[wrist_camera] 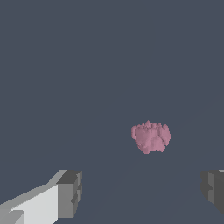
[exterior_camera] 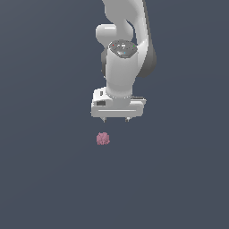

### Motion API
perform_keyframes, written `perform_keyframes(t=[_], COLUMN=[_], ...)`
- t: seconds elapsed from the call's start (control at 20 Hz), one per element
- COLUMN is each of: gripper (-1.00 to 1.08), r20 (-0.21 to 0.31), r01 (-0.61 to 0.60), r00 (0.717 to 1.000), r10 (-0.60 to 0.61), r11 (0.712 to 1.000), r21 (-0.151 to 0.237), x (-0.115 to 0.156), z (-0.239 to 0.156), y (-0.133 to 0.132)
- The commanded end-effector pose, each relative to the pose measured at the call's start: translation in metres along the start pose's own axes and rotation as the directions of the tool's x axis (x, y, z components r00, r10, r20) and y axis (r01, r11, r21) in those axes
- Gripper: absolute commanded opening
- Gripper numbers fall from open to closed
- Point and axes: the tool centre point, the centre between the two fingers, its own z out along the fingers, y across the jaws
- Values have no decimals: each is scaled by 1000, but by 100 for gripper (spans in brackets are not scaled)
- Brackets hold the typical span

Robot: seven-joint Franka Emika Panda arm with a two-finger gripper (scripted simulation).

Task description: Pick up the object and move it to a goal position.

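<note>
The object is a small pink, bumpy, roundish lump lying on the dark grey ground. It also shows in the wrist view. My white gripper hangs above it, a little toward the exterior view's right, apart from it. The fingers stand wide apart with nothing between them. The lump is much smaller than the gripper.
The white arm rises behind the gripper to the top of the exterior view. Plain dark grey ground lies all around.
</note>
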Motion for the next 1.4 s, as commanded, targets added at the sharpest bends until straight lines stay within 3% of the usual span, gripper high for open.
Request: perform_keyframes(t=[0.0,0.35,0.65,1.0,1.35], gripper=[100,100,100,100,100], r20=[1,9,21,38,52], r01=[-23,-148,-311,-514,-692], r00=[1000,989,950,857,722], r10=[23,148,311,513,690], r11=[1000,989,950,858,722], r21=[2,10,17,19,13], x=[0,1,2,2,2], z=[2,12,25,42,59], y=[1,5,12,20,30])
